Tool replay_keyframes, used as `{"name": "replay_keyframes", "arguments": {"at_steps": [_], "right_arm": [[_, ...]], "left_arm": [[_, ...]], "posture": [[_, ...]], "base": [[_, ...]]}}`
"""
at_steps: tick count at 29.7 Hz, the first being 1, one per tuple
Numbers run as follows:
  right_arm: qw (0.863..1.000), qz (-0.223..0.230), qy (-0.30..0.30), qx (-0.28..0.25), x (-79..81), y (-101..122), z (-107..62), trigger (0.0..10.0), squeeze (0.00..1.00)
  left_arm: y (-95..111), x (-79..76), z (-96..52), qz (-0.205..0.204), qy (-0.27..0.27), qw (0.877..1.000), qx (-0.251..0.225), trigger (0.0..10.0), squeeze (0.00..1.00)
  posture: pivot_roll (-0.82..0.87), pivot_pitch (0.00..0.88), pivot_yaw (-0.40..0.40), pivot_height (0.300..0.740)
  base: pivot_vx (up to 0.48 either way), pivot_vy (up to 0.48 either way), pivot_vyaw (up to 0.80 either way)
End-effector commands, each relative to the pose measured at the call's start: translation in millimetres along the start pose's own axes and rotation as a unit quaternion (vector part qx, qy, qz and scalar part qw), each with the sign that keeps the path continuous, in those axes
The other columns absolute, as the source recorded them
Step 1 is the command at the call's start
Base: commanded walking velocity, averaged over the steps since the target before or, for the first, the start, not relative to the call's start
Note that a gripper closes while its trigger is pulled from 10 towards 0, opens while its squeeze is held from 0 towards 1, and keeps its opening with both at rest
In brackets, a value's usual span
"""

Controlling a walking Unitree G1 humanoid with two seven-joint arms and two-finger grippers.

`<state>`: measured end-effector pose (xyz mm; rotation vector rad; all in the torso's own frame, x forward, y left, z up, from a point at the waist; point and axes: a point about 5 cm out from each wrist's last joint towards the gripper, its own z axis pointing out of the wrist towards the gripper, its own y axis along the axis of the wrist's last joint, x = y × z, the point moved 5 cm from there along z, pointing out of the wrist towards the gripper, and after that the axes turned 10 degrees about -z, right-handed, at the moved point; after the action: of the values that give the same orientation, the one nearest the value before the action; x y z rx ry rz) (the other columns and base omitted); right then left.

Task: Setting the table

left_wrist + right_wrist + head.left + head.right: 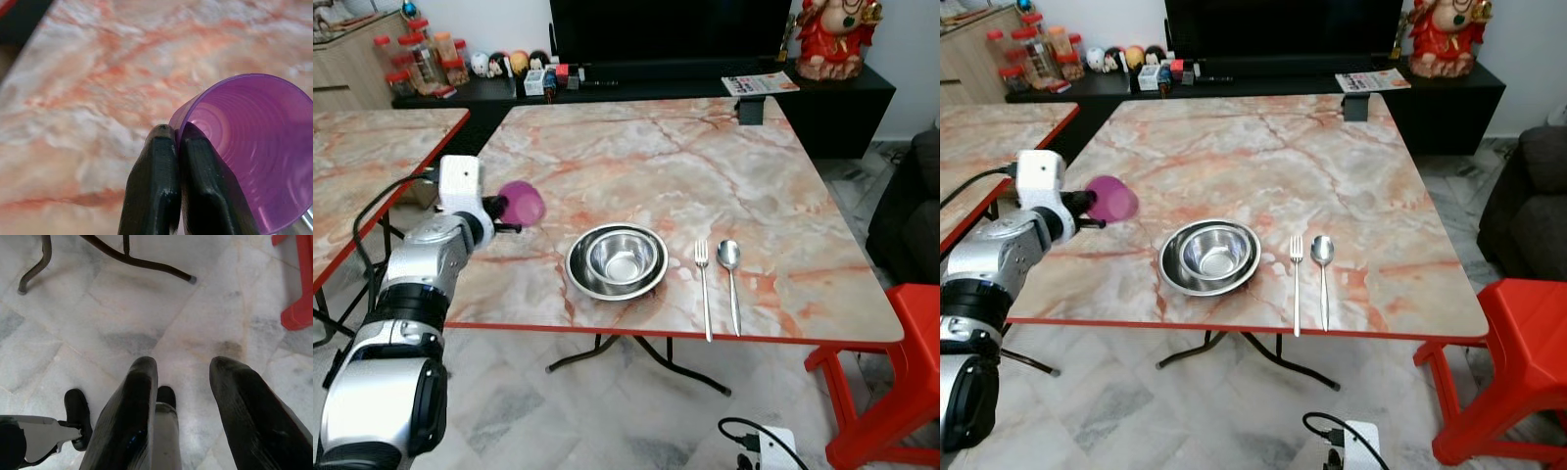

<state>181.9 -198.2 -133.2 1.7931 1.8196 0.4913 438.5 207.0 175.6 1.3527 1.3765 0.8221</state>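
A purple plastic cup (522, 203) hangs over the left part of the marble table (685, 166), held by its rim. My left gripper (177, 142) is shut on the purple cup (254, 147), one finger inside the rim and one outside. A steel bowl (617, 259) sits near the table's front edge, right of the cup. A fork (703, 279) and a spoon (731, 269) lie side by side to the right of the bowl. My right gripper (183, 382) hangs low over the floor, open, holding nothing.
A second marble table (362, 157) stands at the left. A red plastic stool (891, 382) is at the front right, with a dark sofa (911, 211) behind it. A black TV bench (656, 83) with jars, figurines and a magazine runs behind the table. A cable (117, 254) hangs from my right wrist camera, above the tiled floor.
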Motion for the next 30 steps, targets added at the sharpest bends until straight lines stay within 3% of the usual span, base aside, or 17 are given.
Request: {"name": "replay_keyframes", "arguments": {"at_steps": [1,4,8,16,30], "right_arm": [[1.000,0.005,-0.004,0.000,-3.6,-0.4,-0.1,10.0,0.00],[1.000,0.001,-0.007,-0.002,-8.9,2.7,0.7,10.0,0.00],[1.000,-0.001,-0.009,-0.008,-11.7,7.9,1.8,10.0,0.00],[1.000,-0.005,-0.009,-0.008,-13.9,9.2,2.2,10.0,0.00],[1.000,0.004,-0.010,-0.004,-10.3,5.5,1.4,10.0,0.00]], "left_arm": [[-1.7,-5.0,0.2,0.010,-0.009,1.000,0.016,10.0,0.00],[-21.2,-6.6,0.5,0.000,-0.008,0.999,0.042,10.0,0.00],[-30.8,-4.3,-1.4,-0.002,-0.001,0.998,0.057,10.0,0.00],[-39.4,4.3,-6.2,-0.002,0.035,0.996,0.084,10.0,0.00],[-39.9,13.5,-10.1,0.006,0.064,0.994,0.086,10.0,0.00]], "posture": [[-0.05,0.000,0.068,0.740],[-0.05,0.000,0.056,0.740],[-0.06,0.000,0.045,0.740],[-0.04,0.000,0.041,0.740],[-0.04,0.000,0.051,0.740]], "base": [[0.000,0.000,0.00],[0.000,0.000,0.00],[0.000,0.000,0.00],[0.000,0.000,0.00],[0.000,0.000,0.00]]}}
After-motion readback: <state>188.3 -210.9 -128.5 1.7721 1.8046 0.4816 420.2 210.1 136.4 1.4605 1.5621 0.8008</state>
